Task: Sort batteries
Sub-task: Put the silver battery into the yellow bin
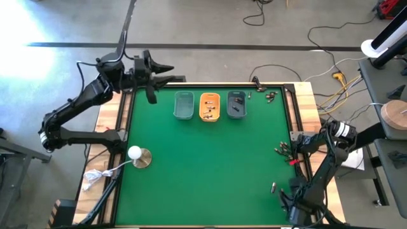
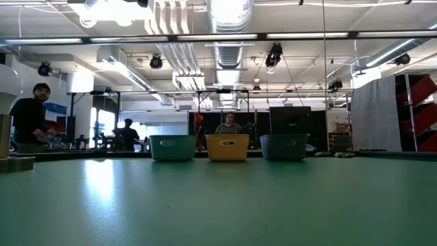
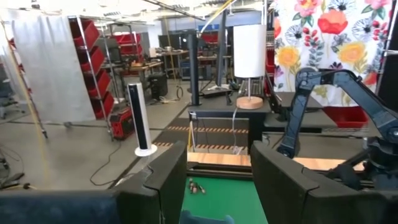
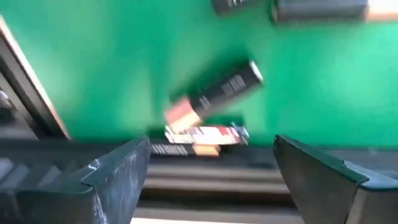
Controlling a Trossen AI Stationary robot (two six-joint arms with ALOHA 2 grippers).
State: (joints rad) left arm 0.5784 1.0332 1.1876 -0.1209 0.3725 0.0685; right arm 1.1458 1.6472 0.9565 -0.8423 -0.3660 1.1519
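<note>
Three small trays stand in a row at the far middle of the green table: teal [image 1: 184,105], orange [image 1: 210,106] and dark grey [image 1: 236,105]; the orange and grey ones hold batteries. Loose batteries lie at the right edge [image 1: 280,151], the far right [image 1: 267,95] and the near right [image 1: 274,187]. My right gripper [image 1: 294,147] points steeply down over the near right of the table, open. In its wrist view a dark battery [image 4: 217,93] and a red-and-white one [image 4: 205,134] lie ahead of the open fingers [image 4: 211,146]. My left gripper [image 1: 166,73] hovers level above the far left corner, open and empty [image 3: 217,162].
A white ball on a round base [image 1: 135,152] stands near the left edge, its cord running off the left edge. Wooden rails frame the mat. The low view shows the three trays [image 2: 227,147] and people in the room behind.
</note>
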